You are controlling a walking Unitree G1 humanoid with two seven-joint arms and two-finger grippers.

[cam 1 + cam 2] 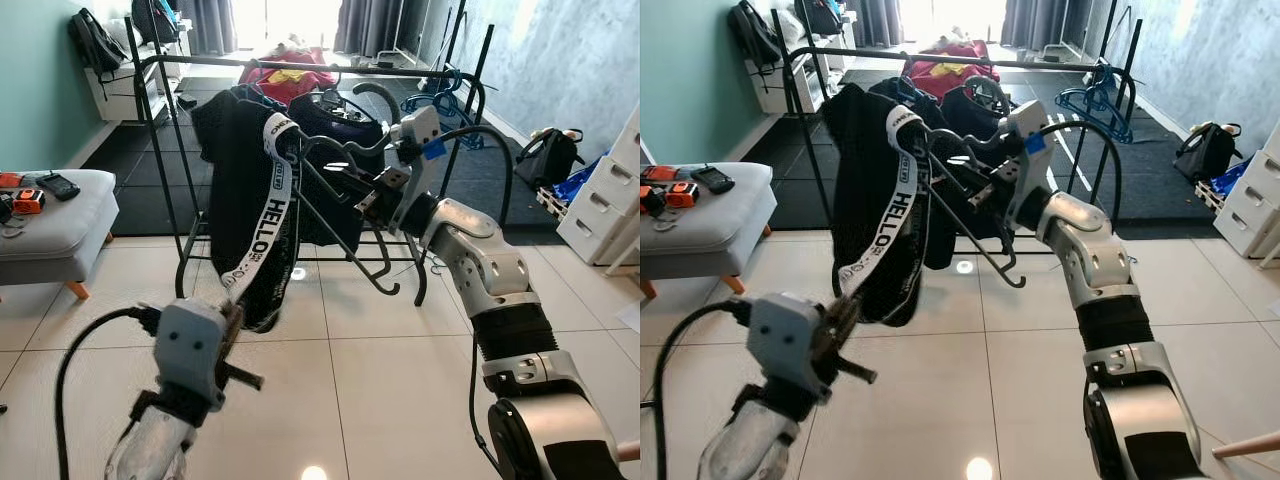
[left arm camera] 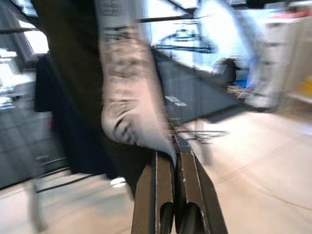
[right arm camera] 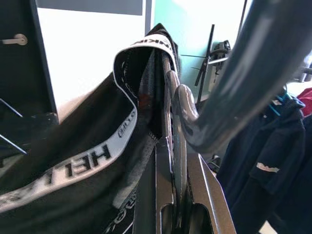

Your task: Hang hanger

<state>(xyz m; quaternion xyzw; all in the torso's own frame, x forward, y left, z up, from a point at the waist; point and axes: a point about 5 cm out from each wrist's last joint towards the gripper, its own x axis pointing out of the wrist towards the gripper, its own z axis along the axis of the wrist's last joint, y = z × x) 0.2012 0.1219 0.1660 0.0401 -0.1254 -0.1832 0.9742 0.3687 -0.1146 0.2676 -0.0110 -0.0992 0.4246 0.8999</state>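
A black garment with a white "HELLO" band hangs on a dark hanger, held in front of the black clothes rack. My right gripper is shut on the hanger just below its grey hook; the hook is off the rack's top bar. The hanger's lower arm slants down to a curled end. My left gripper sits low at the garment's bottom. Its fingers are shut, with the white band running down to their tips.
On the rack hang a dark navy shirt and blue hangers. A grey ottoman with small items stands to the left. White drawers and a black bag are on the right. Tiled floor lies between.
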